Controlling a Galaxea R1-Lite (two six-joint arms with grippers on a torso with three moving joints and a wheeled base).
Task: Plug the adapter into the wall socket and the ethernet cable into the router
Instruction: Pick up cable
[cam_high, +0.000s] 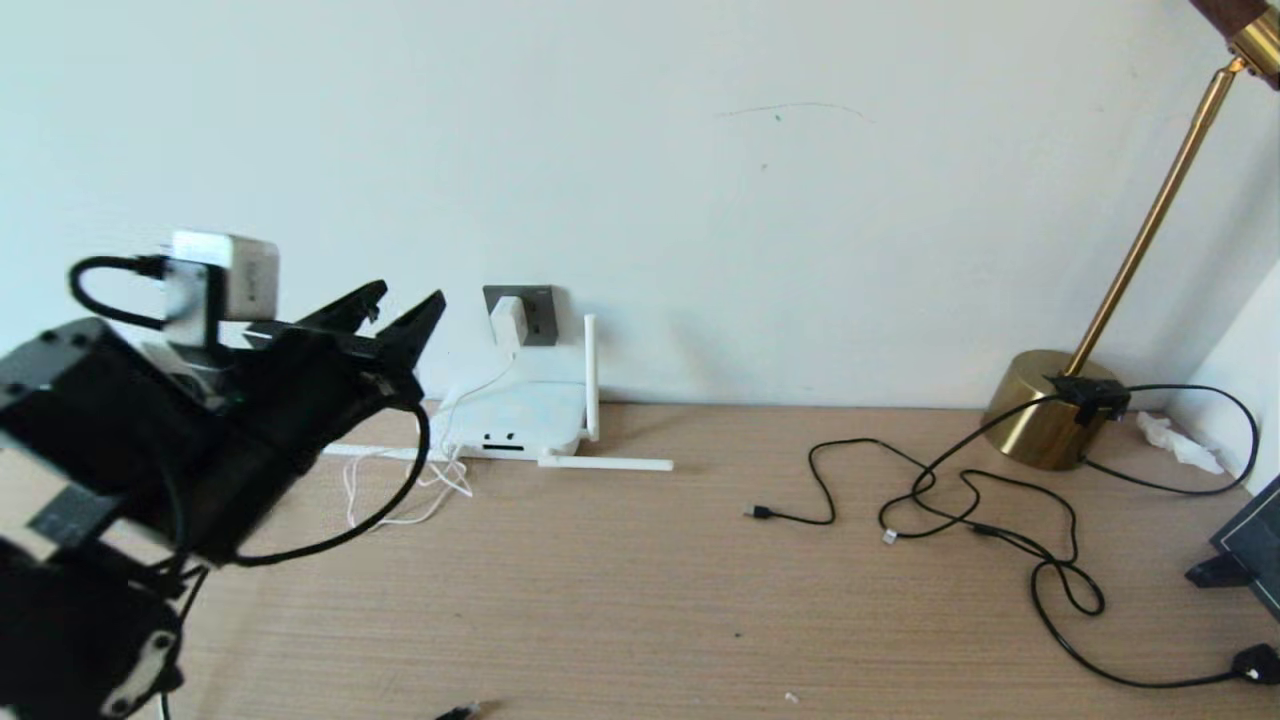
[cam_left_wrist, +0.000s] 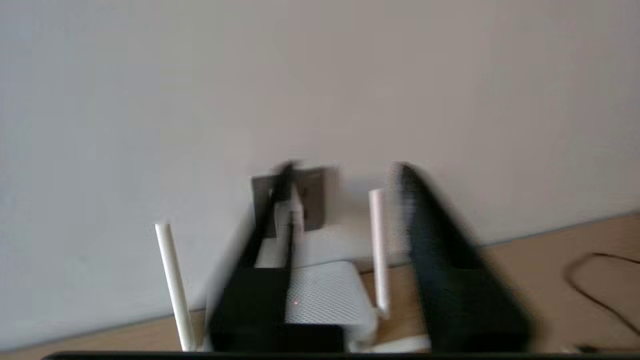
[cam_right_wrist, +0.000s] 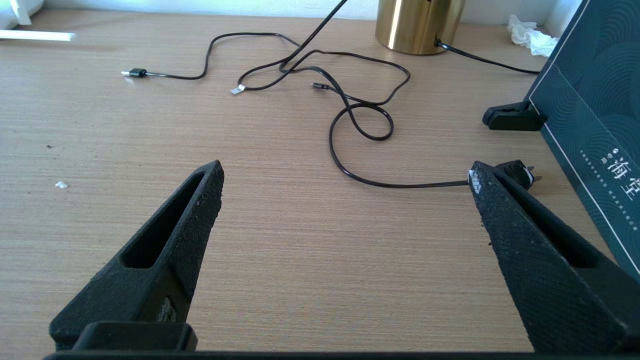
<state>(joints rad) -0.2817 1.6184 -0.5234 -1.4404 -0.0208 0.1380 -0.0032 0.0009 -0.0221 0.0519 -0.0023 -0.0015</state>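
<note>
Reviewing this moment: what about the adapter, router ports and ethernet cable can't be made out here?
- Adapter on the wall socket: seating depth too small in head view; left wrist view blurred, a finger crosses it.
- Router ports: too small; left gripper covers one side.
- Ethernet cable plug: cut by head view's bottom edge.

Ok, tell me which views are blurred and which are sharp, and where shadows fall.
Left wrist view: smeared by motion, the left gripper streaked, the router and wall socket soft behind it. Right wrist view: sharp, wood grain on the table crisp. Head view: mostly clear, the left arm slightly blurred; the router antenna and lamp base cast soft shadows.
</note>
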